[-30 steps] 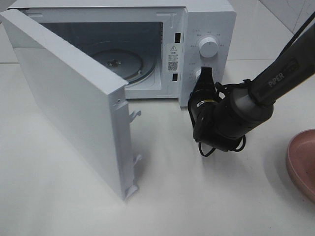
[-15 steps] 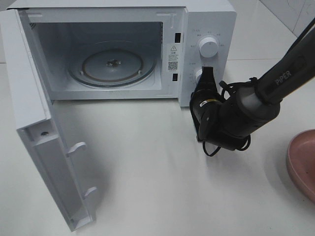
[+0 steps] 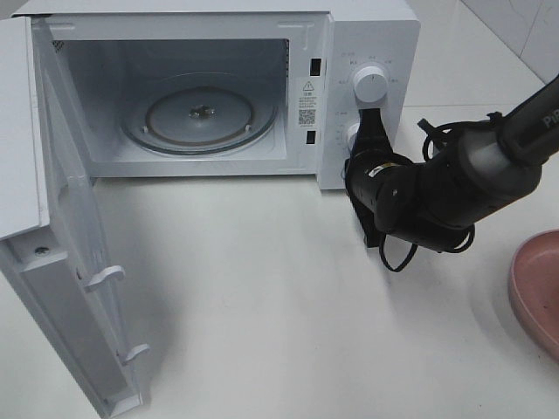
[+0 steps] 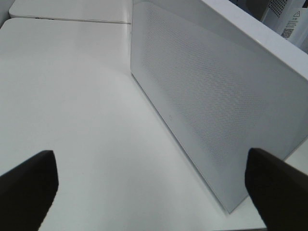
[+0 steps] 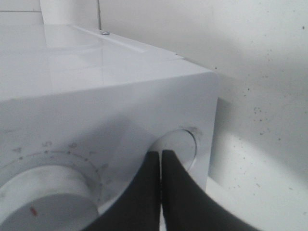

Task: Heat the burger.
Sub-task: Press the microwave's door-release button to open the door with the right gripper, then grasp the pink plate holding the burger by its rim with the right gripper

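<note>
White tabletop (image 3: 288, 332) with white tile behind, evenly lit. Far left: microwave door (image 3: 61, 227) stands wide open, latch hooks facing the camera. The left wrist view shows its perforated outer face (image 4: 216, 110) close ahead of the left gripper (image 4: 153, 185). Its two dark fingertips (image 4: 29, 185) sit far apart with only bare table between them, so it holds nothing; this arm does not appear in the high view. Next: microwave (image 3: 218, 17) cavity is unobstructed, glass turntable (image 3: 199, 113) bare. Control panel: upper dial (image 3: 370, 85), and below it a lower round control (image 3: 352, 133) half covered by the right gripper (image 3: 370, 122). The right wrist view shows that gripper (image 5: 160, 159) with fingers pressed flat together, nothing between them, tips touching the rim of the round control. Whether that is a knob or a door-release button I cannot tell. A loose cable loop (image 3: 397, 257) hangs under the wrist. Far right: pink plate (image 3: 537, 288), cut by the frame edge, only a bare rim arc visible. The burger appears in no view. Judgement: it most likely sits on the unseen part of the plate or further off frame to the right, i.e. to the right of and nearer the camera than the right gripper, well apart from the cavity. The right arm is the nearer one. Its orientation cannot be assessed unseen. The cavity is ready; the pick has not begun.
</note>
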`<state>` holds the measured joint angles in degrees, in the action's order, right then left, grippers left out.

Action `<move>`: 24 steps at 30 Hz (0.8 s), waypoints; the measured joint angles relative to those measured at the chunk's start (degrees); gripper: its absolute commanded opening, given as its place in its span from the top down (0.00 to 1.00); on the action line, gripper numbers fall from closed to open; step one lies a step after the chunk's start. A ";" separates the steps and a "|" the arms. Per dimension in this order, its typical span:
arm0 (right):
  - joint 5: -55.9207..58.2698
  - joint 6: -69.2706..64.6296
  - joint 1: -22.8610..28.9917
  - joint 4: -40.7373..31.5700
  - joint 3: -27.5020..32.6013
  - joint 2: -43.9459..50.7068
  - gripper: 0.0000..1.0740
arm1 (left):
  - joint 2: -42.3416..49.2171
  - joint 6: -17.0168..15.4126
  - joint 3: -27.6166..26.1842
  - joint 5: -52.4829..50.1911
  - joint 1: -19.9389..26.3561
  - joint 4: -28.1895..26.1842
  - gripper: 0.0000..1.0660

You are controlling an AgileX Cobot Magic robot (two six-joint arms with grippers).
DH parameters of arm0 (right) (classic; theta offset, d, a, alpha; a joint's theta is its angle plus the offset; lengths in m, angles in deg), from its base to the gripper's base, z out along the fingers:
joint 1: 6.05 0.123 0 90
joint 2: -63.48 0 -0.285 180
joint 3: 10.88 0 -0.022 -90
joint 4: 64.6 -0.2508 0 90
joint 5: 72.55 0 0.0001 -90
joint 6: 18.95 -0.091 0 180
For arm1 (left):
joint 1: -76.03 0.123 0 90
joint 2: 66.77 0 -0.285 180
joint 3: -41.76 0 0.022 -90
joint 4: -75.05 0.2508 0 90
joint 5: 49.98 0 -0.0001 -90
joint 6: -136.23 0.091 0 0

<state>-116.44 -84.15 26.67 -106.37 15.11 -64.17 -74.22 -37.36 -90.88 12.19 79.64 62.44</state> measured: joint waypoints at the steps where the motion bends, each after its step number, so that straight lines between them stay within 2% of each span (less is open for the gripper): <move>1: 0.69 1.43 0.00 0.34 0.63 0.92 1.00 | 0.00 0.00 0.00 0.00 0.00 0.00 0.08; 18: 8.82 21.77 -0.23 0.52 7.68 10.37 1.00 | 0.00 0.00 0.00 0.00 0.00 0.00 0.08; 20: 11.80 30.19 -0.29 0.52 8.77 13.87 1.00 | 0.00 0.00 0.00 0.00 0.00 0.00 0.08; 24: 15.58 37.87 -0.52 0.63 8.82 16.16 0.99 | 0.00 0.00 0.00 0.00 0.00 0.00 0.08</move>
<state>-100.86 -46.28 26.15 -105.74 23.94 -48.01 -74.22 -37.36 -90.88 12.19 79.64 62.44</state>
